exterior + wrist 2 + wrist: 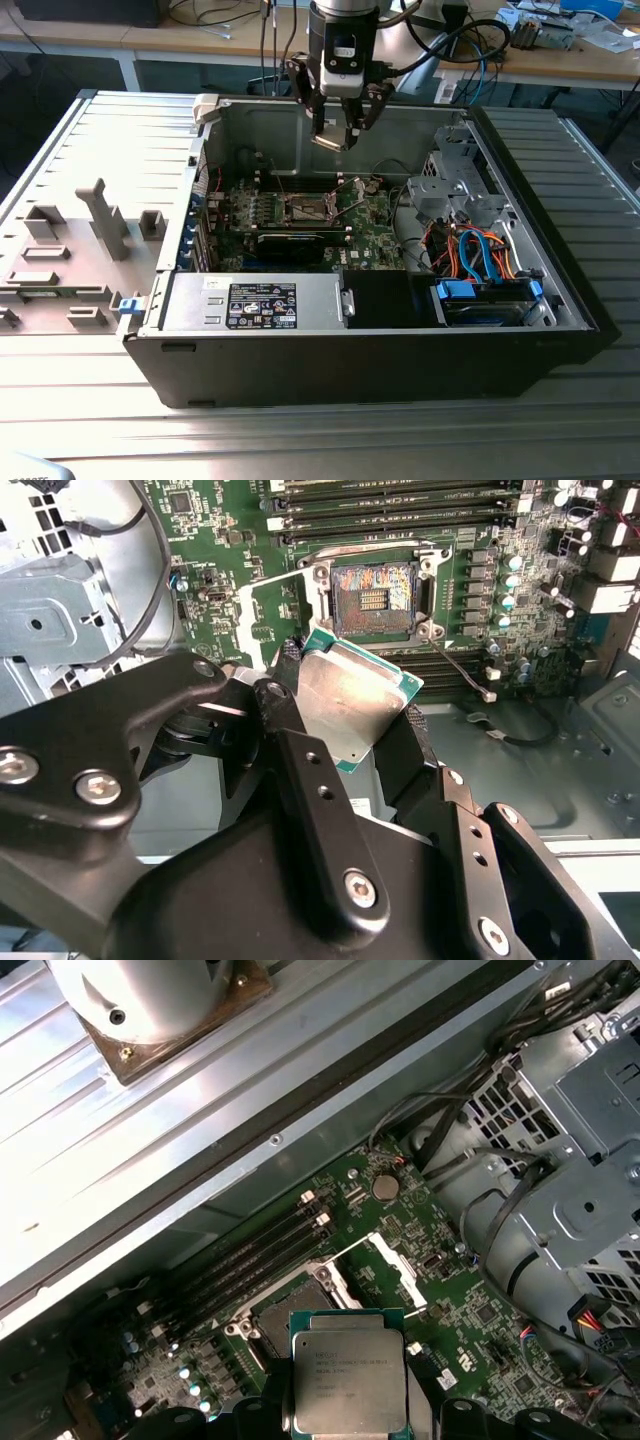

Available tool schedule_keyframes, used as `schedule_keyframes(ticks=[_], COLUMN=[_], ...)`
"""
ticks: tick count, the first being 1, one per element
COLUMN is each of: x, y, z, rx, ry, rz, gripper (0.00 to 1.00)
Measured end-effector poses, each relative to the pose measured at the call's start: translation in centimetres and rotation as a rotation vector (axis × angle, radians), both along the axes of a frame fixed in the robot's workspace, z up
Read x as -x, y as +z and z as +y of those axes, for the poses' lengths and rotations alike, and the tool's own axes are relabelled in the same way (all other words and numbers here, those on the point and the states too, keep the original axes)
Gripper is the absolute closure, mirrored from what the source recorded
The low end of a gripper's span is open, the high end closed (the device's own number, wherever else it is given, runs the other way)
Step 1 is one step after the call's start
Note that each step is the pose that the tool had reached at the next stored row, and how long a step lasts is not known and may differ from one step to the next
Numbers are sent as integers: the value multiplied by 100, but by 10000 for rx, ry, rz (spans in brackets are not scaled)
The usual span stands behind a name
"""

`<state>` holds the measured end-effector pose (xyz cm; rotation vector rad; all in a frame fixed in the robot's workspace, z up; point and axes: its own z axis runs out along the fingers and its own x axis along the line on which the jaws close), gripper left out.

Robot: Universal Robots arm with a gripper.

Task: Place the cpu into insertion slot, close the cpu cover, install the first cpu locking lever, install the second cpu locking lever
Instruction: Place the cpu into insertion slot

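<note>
Ribbed grey metal table (pixel 300 440) carries an open computer case (pixel 350 360) lying on its side, with a grey fixture tray (pixel 60 270) beside it at the exterior view's left. Nearest inside the case sits a silver power supply (pixel 255 303), with blue cables (pixel 480 250) at the exterior view's right. Behind these lies the green circuit board (pixel 370 225), and on it the insertion slot (pixel 372 598) is uncovered, its dark recess bordered by silver metal. The cpu cover (pixel 400 1272) stands swung up at one side of the slot, and a thin locking lever (pixel 462 670) stands raised next to it. Long memory slots (pixel 400 505) run just past the socket. Above the board, clear of it, hangs the gripper (pixel 335 140), its black fingers (pixel 285 715) clamped on opposite edges of the cpu (pixel 350 695). The chip's silver top faces the cameras in both wrist views, tilted, and it is apart from the slot below. Beyond the case's far wall stands a cluttered wooden workbench (pixel 560 60).
</note>
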<state>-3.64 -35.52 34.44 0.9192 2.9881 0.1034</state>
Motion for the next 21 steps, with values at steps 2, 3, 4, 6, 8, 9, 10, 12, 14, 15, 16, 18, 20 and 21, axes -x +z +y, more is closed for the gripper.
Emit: schedule_keyframes(ticks=[2, 3, 4, 6, 8, 9, 10, 12, 14, 15, 16, 18, 20, 21], x=[0, 0, 0, 0, 0, 0, 0, 0, 0, 0, 0, 0, 0, 0], y=[-3, -3, -4, -5, -6, -6, -7, -8, -10, -10, -11, -11, -13, -13], z=[0, 0, 0, 0, 0, 0, 0, 0, 0, 0, 0, 0, 0, 0], rx=[-1, 0, 0, -1, -1, -1, 0, -1, 0, 0, -1, 0, -1, -1], ry=[-18, -22, -25, -29, -34, -36, -37, -43, -89, -100, -106, -122, -140, -153], rz=[-1, 0, 0, -1, -1, 0, -1, -1, -1, -1, -1, 0, -1, -1], gripper=[46, 46, 46, 46, 46, 46, 46, 46, 46, 46, 46, 46, 46, 46])
